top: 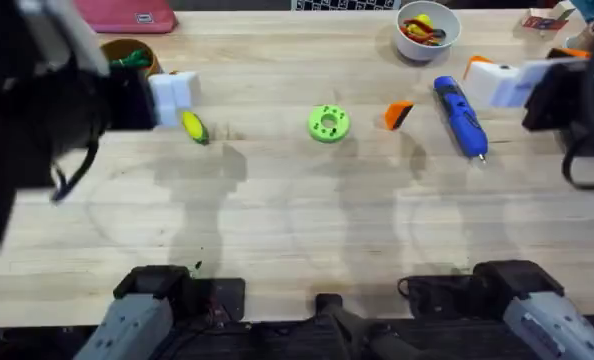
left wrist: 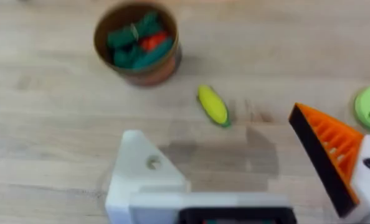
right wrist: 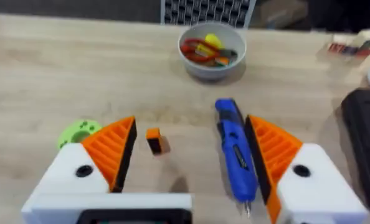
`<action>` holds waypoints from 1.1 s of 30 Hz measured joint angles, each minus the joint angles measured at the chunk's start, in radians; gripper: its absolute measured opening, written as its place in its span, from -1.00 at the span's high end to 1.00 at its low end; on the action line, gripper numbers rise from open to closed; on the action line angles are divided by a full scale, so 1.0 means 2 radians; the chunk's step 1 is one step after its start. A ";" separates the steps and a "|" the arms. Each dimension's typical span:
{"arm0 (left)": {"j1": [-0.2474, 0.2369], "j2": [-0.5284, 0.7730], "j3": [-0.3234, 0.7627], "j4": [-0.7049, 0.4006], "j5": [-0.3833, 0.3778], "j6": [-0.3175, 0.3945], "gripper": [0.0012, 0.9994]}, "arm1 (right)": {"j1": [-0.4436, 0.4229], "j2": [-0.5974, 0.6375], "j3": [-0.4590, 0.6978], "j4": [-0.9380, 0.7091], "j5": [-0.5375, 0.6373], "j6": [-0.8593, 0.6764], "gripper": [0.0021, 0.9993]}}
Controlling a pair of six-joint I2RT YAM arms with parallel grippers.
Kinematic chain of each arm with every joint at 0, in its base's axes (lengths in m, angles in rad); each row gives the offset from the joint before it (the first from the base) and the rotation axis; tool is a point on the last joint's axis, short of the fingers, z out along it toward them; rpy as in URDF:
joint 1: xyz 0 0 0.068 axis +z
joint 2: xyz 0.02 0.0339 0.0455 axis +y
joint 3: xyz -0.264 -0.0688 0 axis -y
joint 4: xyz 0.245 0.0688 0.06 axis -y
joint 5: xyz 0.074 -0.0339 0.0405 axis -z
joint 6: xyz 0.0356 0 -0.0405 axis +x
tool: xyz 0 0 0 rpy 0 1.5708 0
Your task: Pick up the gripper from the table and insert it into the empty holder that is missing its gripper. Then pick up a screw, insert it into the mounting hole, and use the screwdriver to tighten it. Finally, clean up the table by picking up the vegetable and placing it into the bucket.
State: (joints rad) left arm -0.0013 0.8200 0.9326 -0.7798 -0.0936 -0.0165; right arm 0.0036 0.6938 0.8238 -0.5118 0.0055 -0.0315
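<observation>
Wooden table [top: 297, 230] | left arm [top: 27, 110] blurred | bucket [top: 127, 55] half hidden

Robotics lab, wooden workbench [top: 297, 220], two arm bases

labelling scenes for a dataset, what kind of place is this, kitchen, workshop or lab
Most likely a robotics lab bench, not a kitchen: a bare wooden table with two robot arm bases at its near edge, a blue electric screwdriver, and toy food in an orange-brown bucket.

Your arms: grey bases, black links, white finger blocks with ribbed orange wedges [right wrist: 113, 149] (one holder [left wrist: 141, 171] bare)
</observation>
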 joint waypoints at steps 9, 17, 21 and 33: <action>0.000 0.174 0.099 -0.087 -0.001 -0.015 -0.97 | 0.000 0.174 0.127 -0.155 0.000 0.000 -0.99; 0.000 0.241 0.103 -0.090 0.009 -0.023 -0.97 | 0.000 0.230 0.137 -0.173 0.000 -0.001 -0.99; 0.000 0.262 0.116 -0.109 0.011 -0.069 -0.97 | 0.000 0.230 0.137 -0.171 0.000 -0.001 -0.99; 0.017 0.450 0.247 -0.183 0.014 -0.249 -0.97 | 0.000 0.230 0.137 -0.171 0.000 -0.001 -0.99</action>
State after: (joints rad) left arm 0.0318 1.7206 1.4258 -1.1454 -0.0654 -0.5136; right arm 0.0036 1.1545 1.0973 -0.8532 0.0051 -0.0341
